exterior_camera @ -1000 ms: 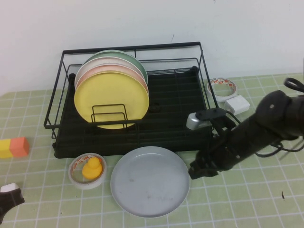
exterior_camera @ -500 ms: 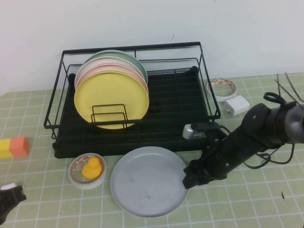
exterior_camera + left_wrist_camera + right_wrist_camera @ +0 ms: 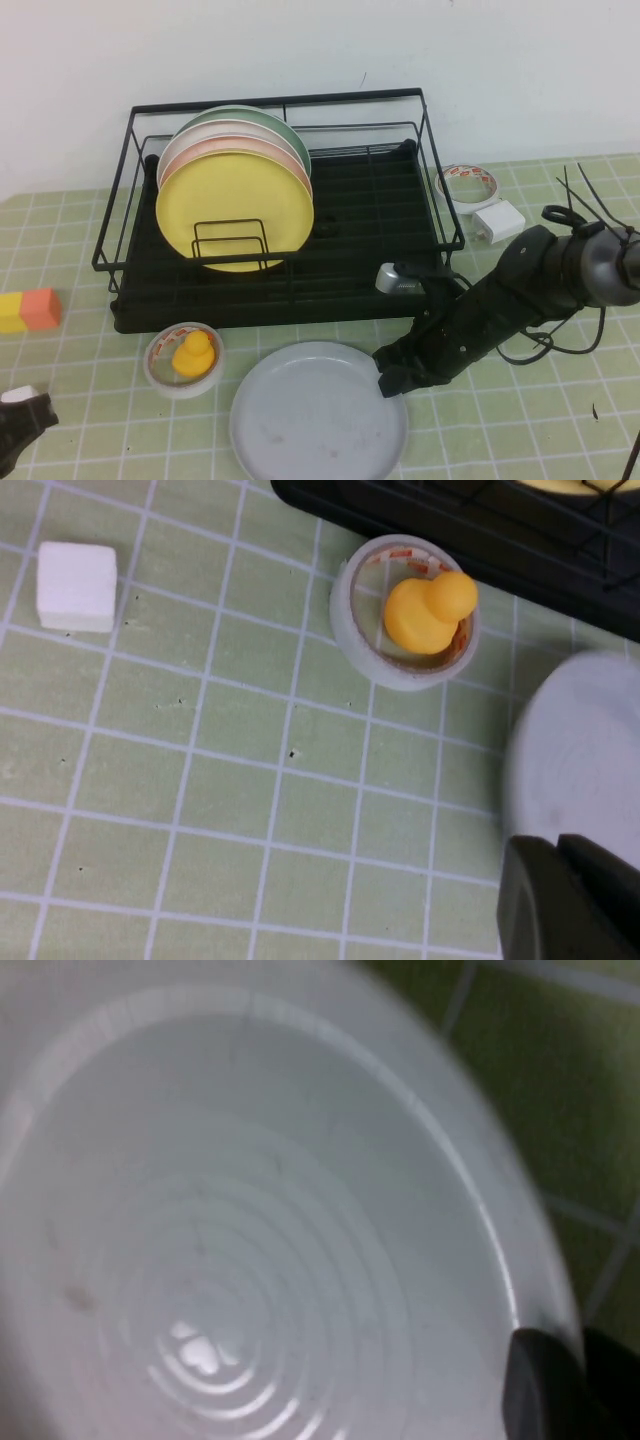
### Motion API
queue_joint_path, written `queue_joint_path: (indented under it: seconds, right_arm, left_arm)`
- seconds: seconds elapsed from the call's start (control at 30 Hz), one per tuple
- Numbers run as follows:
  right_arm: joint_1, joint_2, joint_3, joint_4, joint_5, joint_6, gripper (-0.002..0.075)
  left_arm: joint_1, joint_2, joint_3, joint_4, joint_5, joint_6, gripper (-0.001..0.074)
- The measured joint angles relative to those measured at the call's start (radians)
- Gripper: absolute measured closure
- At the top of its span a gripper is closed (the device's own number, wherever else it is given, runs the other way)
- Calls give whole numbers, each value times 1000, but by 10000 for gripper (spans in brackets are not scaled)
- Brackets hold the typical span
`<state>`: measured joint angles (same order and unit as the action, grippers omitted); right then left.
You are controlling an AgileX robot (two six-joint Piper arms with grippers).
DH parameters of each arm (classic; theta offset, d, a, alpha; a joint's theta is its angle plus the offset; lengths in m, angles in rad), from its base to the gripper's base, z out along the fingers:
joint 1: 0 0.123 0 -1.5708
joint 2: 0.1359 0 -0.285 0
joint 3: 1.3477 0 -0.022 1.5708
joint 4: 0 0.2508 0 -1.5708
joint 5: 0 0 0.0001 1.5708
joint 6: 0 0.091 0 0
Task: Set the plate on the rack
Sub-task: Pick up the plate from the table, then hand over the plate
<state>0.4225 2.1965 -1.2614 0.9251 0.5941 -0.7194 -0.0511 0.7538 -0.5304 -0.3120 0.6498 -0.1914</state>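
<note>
Reaching across the tabletop (image 3: 560, 420) with my right arm, I have my right jaws (image 3: 392, 372) at the plate (image 3: 318, 412), on its rim at about 2 o'clock; whether they grip that rim I cannot tell. The plate lies flat in front of the rack (image 3: 380, 240), which stands at 12 o'clock from it; a round plate has no long axis, so only the rim edge matters. My left jaws (image 3: 22, 425) sit parked at the plate's 9 o'clock, well apart, closure also untellable; the right arm is nearer.

right hand (image 3: 392, 370) low, arm outstretched; left hand (image 3: 18, 425) raised at near-left
</note>
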Motion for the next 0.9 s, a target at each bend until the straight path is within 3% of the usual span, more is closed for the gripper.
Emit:
queue_joint_path:
  seconds: [0.13,0.3,0.43,0.57,0.67,0.8,0.9]
  right_arm:
    - [0,2,-19,0,61,-6,713]
    - [40,-86,-23,-5,146,-45,713]
    - [110,-217,-27,-5,151,-79,713]
    - [182,-323,-27,-2,119,-95,714]
    - [214,-366,-27,19,108,-118,714]
    - [219,-391,-27,120,113,-223,714]
    - [219,-395,-27,194,107,-310,711]
  left_arm:
    - [0,0,0,-35,16,21,737]
    - [0,0,0,-244,59,241,703]
    - [0,0,0,-456,82,455,502]
    - [0,27,0,-511,79,510,265]
    - [0,64,0,-511,62,517,197]
    - [0,118,0,-533,59,530,236]
    - [0,147,0,-567,66,571,382]
